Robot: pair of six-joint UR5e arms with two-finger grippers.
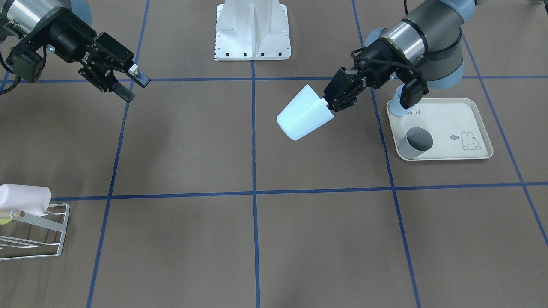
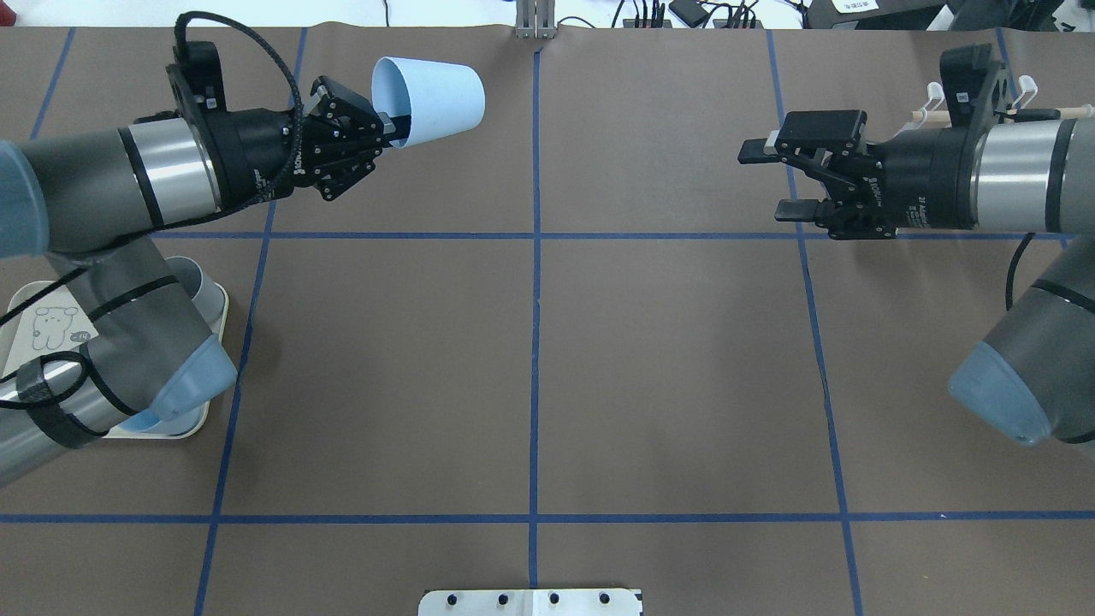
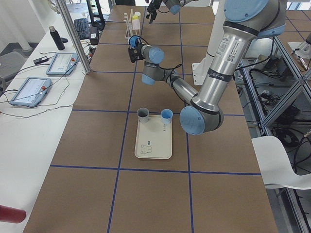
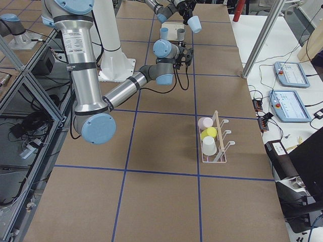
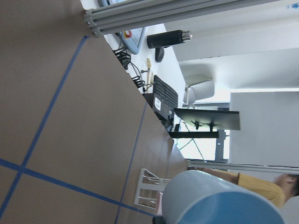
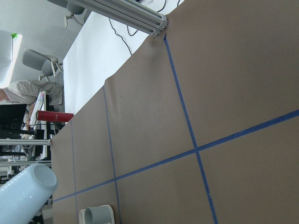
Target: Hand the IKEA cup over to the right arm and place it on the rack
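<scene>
Two arms face off: left fingers (image 2: 390, 126) pinch the rim of the blue cup (image 2: 438, 92), aloft toward ten o'clock; right fingers (image 2: 756, 153) hang spread at two o'clock. Best grip the cup's body, apparently clear, before left releases.

The brown table (image 6: 233, 70) fills most of the frame, and two blue tape lines (image 6: 196, 149) cross on it a little right of the middle. In the lower left corner a pale blue cup (image 6: 25, 193) shows tilted, with its round end towards the upper right. Near it, at the bottom edge, stands a grey cup (image 6: 98, 215). Beyond the table, at the left edge, are a red cylinder (image 6: 55, 115) and a person (image 6: 28, 91). A metal beam (image 6: 121, 14) runs along the top.
</scene>
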